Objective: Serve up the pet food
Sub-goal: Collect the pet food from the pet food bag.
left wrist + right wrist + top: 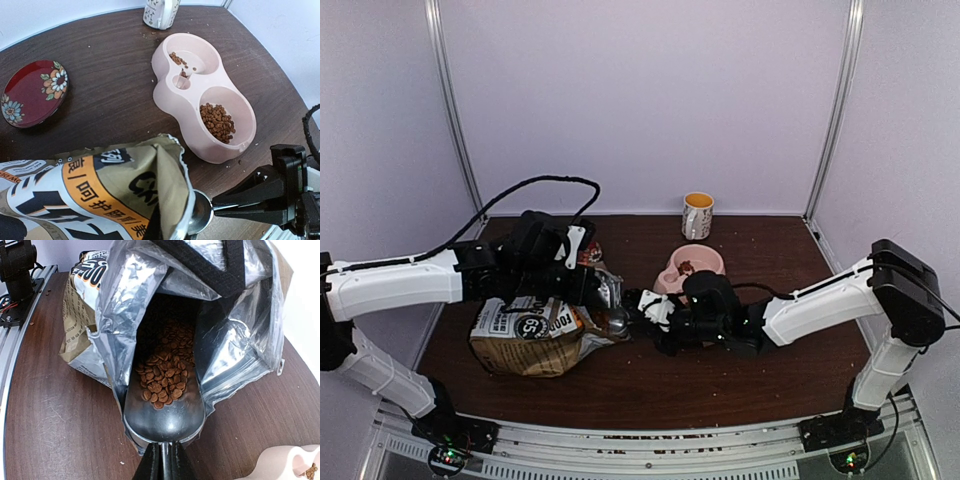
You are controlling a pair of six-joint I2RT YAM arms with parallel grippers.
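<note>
dark brown wooden table (740,380). scooping step: left gripper (598,288) is pinching rim of tall tan paper bag w/ orange band (95,200), holding mouth open; right gripper (162,467) is clamping handle of silver metal scoop (167,420), in bag mouth, loaded w/ small round brown kibble (162,382). next, prob: drawing scoop out level, over to pink plastic double bowl (200,107). foil lip (117,340) may be snagging; red floral saucer (35,92) well apart.
</note>
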